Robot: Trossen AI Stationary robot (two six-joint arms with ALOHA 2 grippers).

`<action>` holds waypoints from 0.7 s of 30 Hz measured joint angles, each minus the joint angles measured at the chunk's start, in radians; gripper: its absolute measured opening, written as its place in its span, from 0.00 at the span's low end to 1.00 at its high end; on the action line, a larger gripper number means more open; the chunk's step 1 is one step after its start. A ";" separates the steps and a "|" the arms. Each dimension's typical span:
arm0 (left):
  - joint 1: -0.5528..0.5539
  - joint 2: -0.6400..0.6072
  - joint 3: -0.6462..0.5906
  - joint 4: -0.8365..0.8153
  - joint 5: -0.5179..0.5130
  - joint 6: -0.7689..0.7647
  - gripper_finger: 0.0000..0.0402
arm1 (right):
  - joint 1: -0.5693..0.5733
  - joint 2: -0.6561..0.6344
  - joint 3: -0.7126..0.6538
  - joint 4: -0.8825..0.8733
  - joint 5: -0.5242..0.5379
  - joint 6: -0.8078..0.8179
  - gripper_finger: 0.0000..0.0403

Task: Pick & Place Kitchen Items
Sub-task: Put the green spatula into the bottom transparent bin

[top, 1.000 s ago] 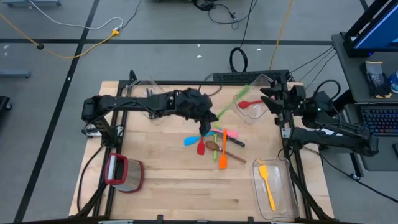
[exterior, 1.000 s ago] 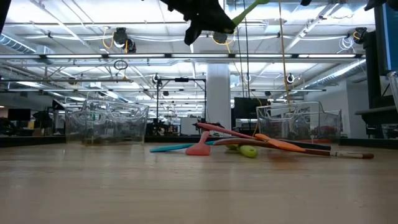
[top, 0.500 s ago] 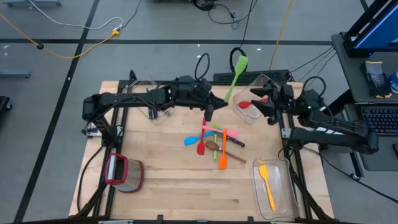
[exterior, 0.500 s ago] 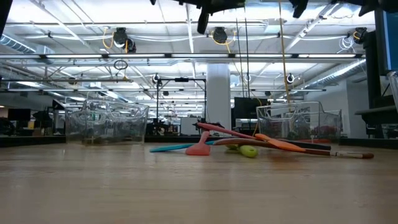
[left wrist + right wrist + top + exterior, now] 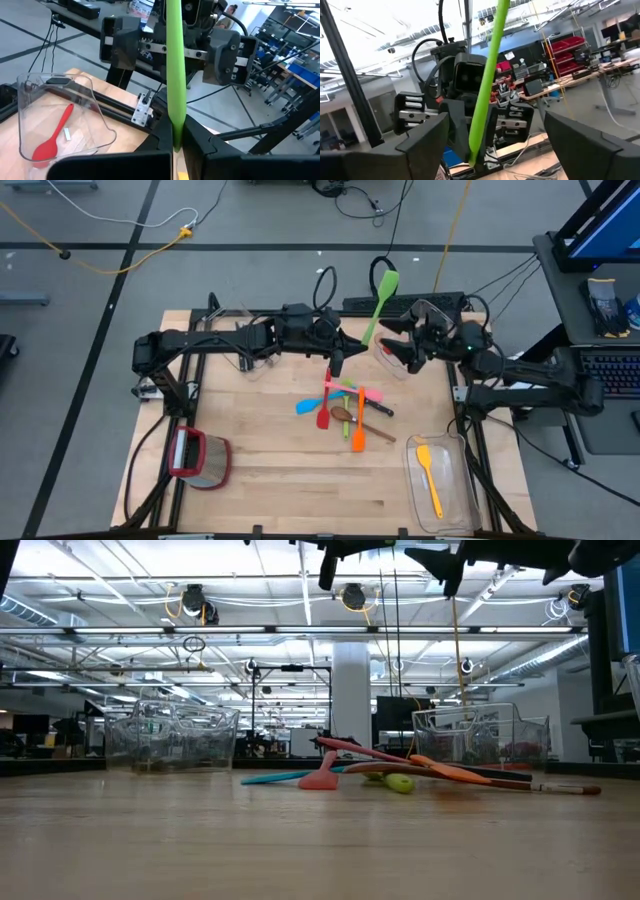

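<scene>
Kitchen items: most lie in a loose crossed pile (image 5: 345,412) mid-table, not yet sorted. Largest first: the clear bin at the far right of the table (image 5: 400,340) holds a red spoon (image 5: 401,347), the near-right bin (image 5: 440,485) holds a yellow spatula (image 5: 429,475), so placing looks to be by bin. The left gripper (image 5: 348,345) is clamped on the handle end of the green spatula (image 5: 378,298), holding it high with the blade pointing away over the table's far edge (looks like a hand-over pose). The right gripper (image 5: 398,340) faces it, jaws spread wide with the green handle between them in its wrist view, not yet gripping. Likely reason: the spoon bin is on the right arm's side.
</scene>
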 joint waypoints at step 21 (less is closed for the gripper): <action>-0.006 0.000 0.000 -0.001 0.011 0.002 0.01 | 0.006 0.142 0.000 0.235 -0.023 0.072 0.81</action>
